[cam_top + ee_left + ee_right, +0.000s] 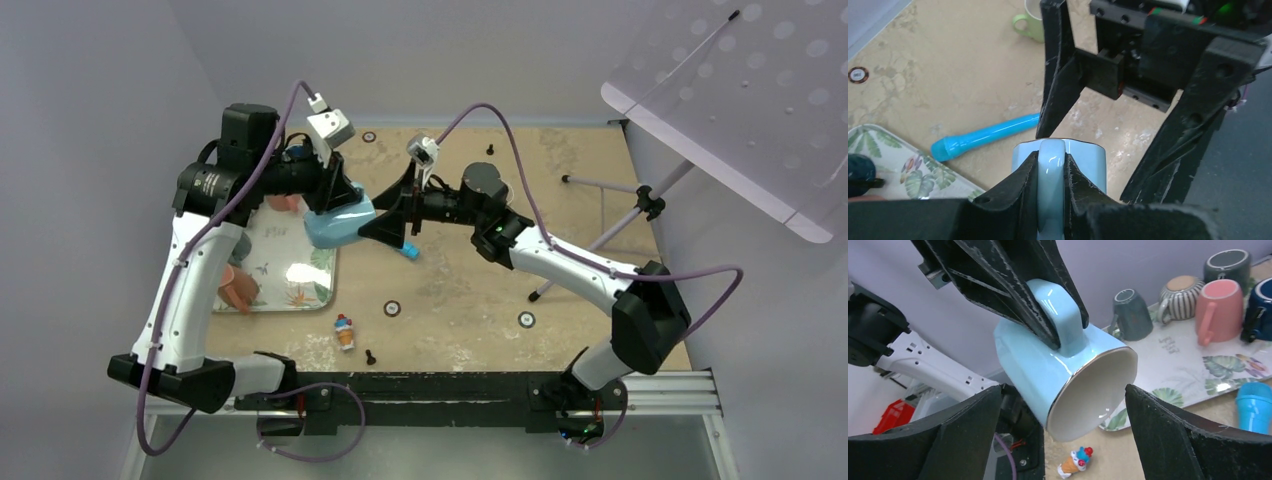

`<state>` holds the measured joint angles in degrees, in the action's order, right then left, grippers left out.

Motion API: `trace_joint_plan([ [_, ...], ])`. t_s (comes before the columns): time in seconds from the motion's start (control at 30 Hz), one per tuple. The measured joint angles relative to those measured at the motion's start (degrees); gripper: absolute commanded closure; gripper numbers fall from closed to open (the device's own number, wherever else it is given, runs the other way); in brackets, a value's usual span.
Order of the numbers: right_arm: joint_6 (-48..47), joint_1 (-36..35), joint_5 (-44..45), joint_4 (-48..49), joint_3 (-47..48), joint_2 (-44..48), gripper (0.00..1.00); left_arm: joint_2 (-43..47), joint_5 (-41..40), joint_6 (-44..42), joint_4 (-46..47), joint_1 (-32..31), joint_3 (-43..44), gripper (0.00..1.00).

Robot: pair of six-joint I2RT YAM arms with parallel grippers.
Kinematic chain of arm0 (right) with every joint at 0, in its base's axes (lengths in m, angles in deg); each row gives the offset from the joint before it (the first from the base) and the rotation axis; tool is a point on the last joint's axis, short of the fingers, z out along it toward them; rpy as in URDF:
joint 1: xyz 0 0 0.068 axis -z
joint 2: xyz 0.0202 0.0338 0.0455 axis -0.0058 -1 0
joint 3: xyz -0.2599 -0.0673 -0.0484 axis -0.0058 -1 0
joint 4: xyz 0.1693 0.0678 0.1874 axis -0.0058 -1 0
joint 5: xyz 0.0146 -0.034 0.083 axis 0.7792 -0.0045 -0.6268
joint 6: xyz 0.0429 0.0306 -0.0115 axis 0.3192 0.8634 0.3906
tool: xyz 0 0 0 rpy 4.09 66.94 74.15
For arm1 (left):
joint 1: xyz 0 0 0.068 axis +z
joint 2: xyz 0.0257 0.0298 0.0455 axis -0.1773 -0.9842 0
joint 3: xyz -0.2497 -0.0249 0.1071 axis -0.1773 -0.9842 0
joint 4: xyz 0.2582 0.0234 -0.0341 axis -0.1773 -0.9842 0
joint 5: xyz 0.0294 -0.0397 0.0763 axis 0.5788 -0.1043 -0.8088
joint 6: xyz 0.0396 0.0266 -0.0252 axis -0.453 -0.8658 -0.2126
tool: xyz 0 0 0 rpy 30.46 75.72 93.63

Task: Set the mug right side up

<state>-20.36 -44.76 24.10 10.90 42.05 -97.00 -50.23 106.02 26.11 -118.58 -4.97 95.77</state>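
A light blue mug hangs in the air over the table, tilted on its side. Its white mouth faces my right wrist camera and slightly down. My left gripper is shut on the mug's handle, one finger on each side of the loop. My right gripper is open wide. Its two fingers stand either side of the mug's rim end without touching it. In the top view both grippers meet at the mug near the table's middle left.
A leaf-print tray lies at the left with several mugs, among them a pink one and a striped one. A blue cylinder lies under the mug. An ice-cream toy sits near the front. A tripod stand is at the right.
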Motion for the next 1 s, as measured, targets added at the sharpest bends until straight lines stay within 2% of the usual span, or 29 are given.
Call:
trace_joint_plan([
  [0.03,0.8,-0.2,-1.2,0.6,0.1,-0.7,0.13,0.2,1.2,0.9,0.2,0.0,0.0,1.0],
  [0.07,1.6,-0.4,-2.3,1.2,0.3,-1.5,0.26,0.3,1.9,1.4,0.5,0.0,0.0,1.0],
  [0.1,2.3,-0.7,-3.7,1.9,0.7,-2.3,0.43,0.4,2.7,2.0,0.8,0.0,0.0,1.0],
  [0.13,3.1,-1.0,-5.0,2.9,1.2,-3.0,0.73,0.7,3.4,2.8,1.4,0.0,-0.2,1.0],
  [0.17,3.9,-1.2,-6.4,3.6,1.6,-3.6,0.95,1.0,4.1,3.4,2.1,0.0,-0.6,1.0],
  [0.2,4.5,-1.4,-7.6,4.3,1.9,-3.9,1.0,1.3,4.2,3.7,2.8,0.0,-1.0,0.93],
  [0.23,6.3,-1.5,-9.2,4.7,2.1,-4.0,1.0,1.7,5.1,3.1,3.5,0.1,-1.4,0.69],
  [0.27,7.2,-1.4,-11.7,5.4,2.2,-4.0,1.0,2.1,6.8,2.6,3.7,0.2,-1.7,0.26],
  [0.3,7.0,-1.1,-13.5,6.0,2.2,-3.8,1.0,2.9,7.5,2.5,4.0,0.1,-2.0,0.03],
  [0.33,6.1,-1.2,-13.3,5.2,2.3,-3.2,1.0,3.3,7.1,2.6,4.3,0.0,-2.0,0.0],
  [0.43,0.4,-1.9,-6.1,-5.3,3.1,-1.4,1.0,4.5,4.1,2.4,4.3,-0.3,-1.7,0.0],
  [0.67,-13.4,-2.0,28.8,-38.8,11.0,-0.2,1.0,5.5,-13.8,-6.2,-2.8,0.1,-0.3,0.0],
  [0.77,-16.6,-1.2,38.7,-50.5,16.3,-3.1,1.0,5.6,-21.8,-11.7,-5.5,1.8,-2.7,0.0],
  [0.87,-18.5,-0.8,44.5,-58.5,19.9,-8.2,1.0,5.0,-27.0,-16.2,-7.9,4.8,-7.5,0.01],
  [1.0,-19.6,-0.7,47.1,-65.9,20.2,-14.9,1.0,2.9,-32.8,-22.6,-10.0,8.9,-15.2,0.04],
])
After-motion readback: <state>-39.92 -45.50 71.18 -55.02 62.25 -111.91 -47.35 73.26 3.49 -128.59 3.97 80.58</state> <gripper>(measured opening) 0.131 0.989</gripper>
